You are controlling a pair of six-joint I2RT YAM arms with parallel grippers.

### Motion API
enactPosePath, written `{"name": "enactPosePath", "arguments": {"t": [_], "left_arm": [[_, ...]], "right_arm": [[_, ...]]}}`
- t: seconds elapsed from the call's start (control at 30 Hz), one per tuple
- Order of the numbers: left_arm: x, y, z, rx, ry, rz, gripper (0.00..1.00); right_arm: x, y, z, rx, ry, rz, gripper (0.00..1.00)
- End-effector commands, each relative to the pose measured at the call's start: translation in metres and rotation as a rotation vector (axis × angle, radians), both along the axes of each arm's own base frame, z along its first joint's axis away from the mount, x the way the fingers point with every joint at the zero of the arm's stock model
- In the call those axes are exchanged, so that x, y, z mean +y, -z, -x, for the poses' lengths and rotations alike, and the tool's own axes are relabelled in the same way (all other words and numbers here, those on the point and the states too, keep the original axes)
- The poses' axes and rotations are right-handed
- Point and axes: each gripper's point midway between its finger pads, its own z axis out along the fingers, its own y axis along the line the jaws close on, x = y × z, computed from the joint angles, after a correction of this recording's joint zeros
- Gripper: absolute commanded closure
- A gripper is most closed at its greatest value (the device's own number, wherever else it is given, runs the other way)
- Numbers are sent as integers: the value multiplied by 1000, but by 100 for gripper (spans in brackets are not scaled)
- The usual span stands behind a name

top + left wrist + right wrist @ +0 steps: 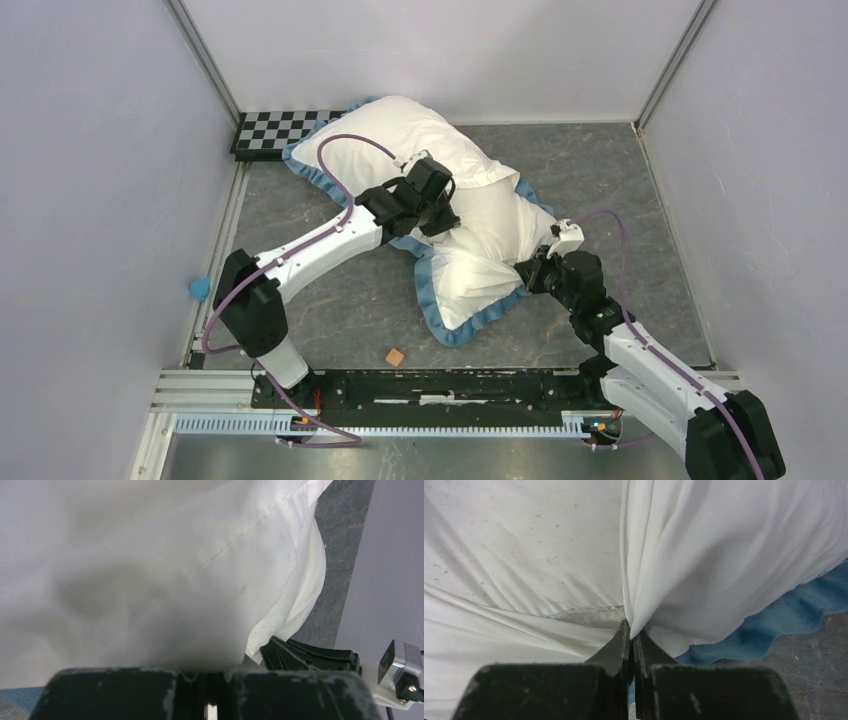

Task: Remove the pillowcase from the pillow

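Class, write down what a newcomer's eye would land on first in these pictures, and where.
The white pillowcase with its blue ruffled edge sprawls across the grey table. The right pincer is shut on a fold of it, with the speckled pillow bare beside that fold. The left pincer presses into white cloth at its middle.

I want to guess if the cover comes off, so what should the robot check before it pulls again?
1. Right gripper pinching the pillowcase: ok, shut on a white fold.
2. Left gripper holding the pillow: cannot tell, its closed fingers are buried in white cloth.
3. Pillowcase off the pillow: not ok, the blue-edged cloth is wrapped round most of it.
4. Grippers apart: ok, they do not touch in the top view.
5. Small brown block out of the way: ok, it lies on the table, apart from the cloth.
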Motion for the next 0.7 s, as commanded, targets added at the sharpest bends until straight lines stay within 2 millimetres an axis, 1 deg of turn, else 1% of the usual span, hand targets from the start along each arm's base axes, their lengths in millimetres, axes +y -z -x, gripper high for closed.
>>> {"name": "enactPosePath", "arguments": {"t": [0.0,0.1,0.2,0.23,0.27,0.33,0.37,0.5,0.53,0.57,0.6,0.63,0.67], "left_arm": [[32,-118,-38,-274,-117,164,98],[37,-132,-29,-298,-99,184,98],[39,-138,-21,-313,-75,203,98],[39,-137,-18,-315,-61,208,98],[38,-137,-16,-316,-51,211,98],[38,-128,-13,-297,-37,204,98],[37,-122,-11,-285,-30,202,98],[32,-107,-4,-256,9,216,98],[31,-102,-3,-250,13,212,98],[31,-98,-3,-245,17,210,98],[30,-93,-2,-237,25,208,98],[26,-89,-1,-229,43,216,98],[22,-86,0,-221,59,225,98]], "right_arm": [[-38,69,31,231,97,180,96],[-39,68,26,211,115,176,95],[-36,61,17,183,112,163,93],[-30,55,15,164,75,158,91],[-21,48,14,135,11,148,87],[1,27,15,44,-130,109,74],[5,16,15,1,-164,98,68],[6,-14,16,-102,-204,118,49],[8,-24,16,-124,-223,120,44],[11,-27,21,-117,-263,127,40],[17,-38,23,-138,-307,120,35],[26,-46,29,-164,-379,127,32],[32,-59,32,-198,-424,139,29]]}}
